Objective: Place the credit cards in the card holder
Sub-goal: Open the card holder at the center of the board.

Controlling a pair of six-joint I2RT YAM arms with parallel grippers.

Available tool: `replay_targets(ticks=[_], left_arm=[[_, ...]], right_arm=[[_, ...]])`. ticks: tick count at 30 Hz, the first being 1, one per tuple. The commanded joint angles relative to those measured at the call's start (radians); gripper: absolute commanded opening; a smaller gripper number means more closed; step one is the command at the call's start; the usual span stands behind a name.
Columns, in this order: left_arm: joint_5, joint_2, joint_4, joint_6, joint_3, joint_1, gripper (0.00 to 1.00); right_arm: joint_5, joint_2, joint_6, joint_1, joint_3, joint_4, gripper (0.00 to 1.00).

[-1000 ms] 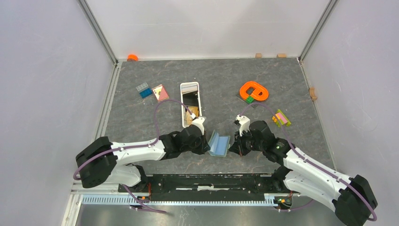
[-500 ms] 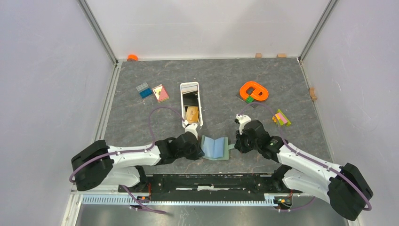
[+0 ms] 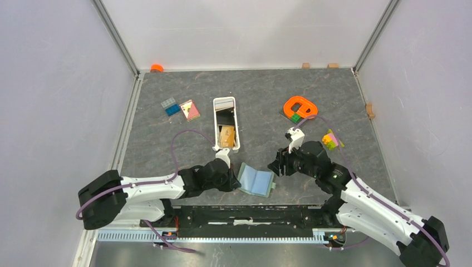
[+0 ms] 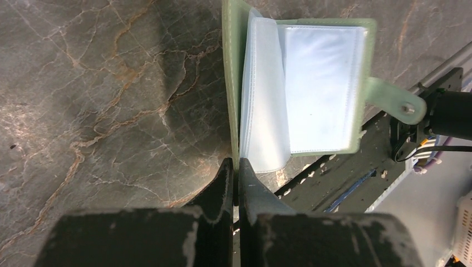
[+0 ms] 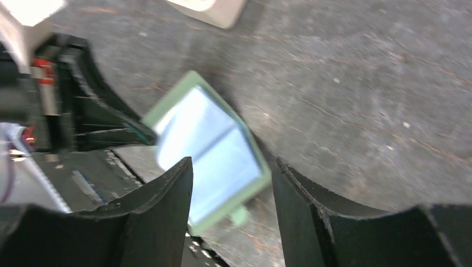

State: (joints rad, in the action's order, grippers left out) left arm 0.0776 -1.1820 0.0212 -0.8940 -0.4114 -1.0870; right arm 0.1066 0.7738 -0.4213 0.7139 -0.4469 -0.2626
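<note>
The card holder [image 3: 257, 181] lies open near the table's front edge, sage-green cover down and pale blue sleeves up. My left gripper [image 3: 236, 178] is shut on its left cover edge; in the left wrist view the fingertips [image 4: 236, 164] pinch the green cover [image 4: 230, 83] beside the clear sleeves [image 4: 317, 89]. My right gripper [image 3: 276, 167] hovers open just right of the card holder [image 5: 209, 150], holding nothing; its jaws [image 5: 231, 169] stand well apart. The credit cards lie in the white tray [image 3: 216, 119]: a black one [image 3: 224, 115] and a tan one [image 3: 226, 135].
An orange ring toy [image 3: 300, 107] with a green block sits back right, and a yellow-pink block [image 3: 330, 139] lies behind my right arm. Toy bricks [image 3: 170, 106] and a pink-yellow tile [image 3: 190, 109] lie left of the tray. Small wooden blocks [image 3: 369, 110] line the walls.
The card holder, held up between both grippers, has been laid open flat. My right gripper opened, let go of it and rose a little. The left arm shifted lower.
</note>
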Motion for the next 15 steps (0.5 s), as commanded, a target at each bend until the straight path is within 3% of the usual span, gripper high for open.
replay_targets(ticks=[1, 15], left_arm=[[0.003, 0.037, 0.054, -0.043, 0.017, -0.006, 0.02], [-0.003, 0.03, 0.07, -0.035, 0.028, -0.006, 0.02]], right_arm=[[0.111, -0.028, -0.08, 0.038, -0.036, 0.155, 0.58], [0.034, 0.2, -0.229, 0.172, 0.119, 0.407, 0.49]])
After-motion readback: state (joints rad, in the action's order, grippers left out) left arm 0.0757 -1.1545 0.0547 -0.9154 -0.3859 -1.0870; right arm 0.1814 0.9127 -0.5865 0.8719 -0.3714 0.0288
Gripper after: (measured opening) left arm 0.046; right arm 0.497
